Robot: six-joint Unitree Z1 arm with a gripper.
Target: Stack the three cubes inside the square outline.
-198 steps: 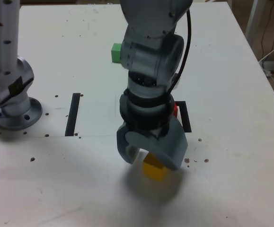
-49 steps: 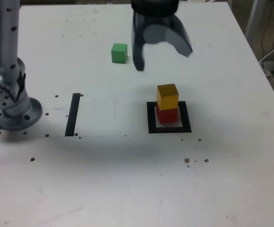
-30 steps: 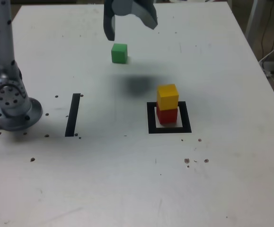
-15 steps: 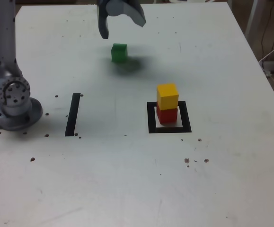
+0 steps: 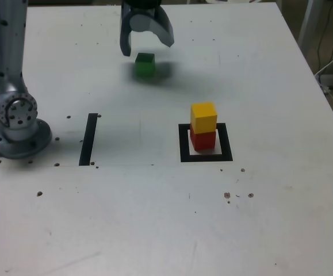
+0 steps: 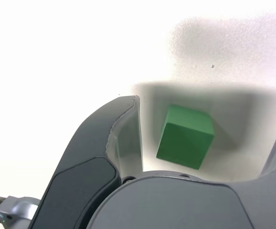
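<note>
The white worktop (image 5: 154, 218) is wide and mostly bare, its far edge lying just beyond my hand (image 5: 146, 43), which hangs wide open and empty over the green cube (image 5: 145, 64); in the wrist view that cube (image 6: 185, 137) sits between the jaws, nearer one than the other. To grip it well I judge I should centre the cube, square the jaws to its faces, sink low, then close. The yellow cube (image 5: 203, 118) sits on the red cube (image 5: 202, 140) inside the square outline (image 5: 184, 144), well apart, with open room between.
</note>
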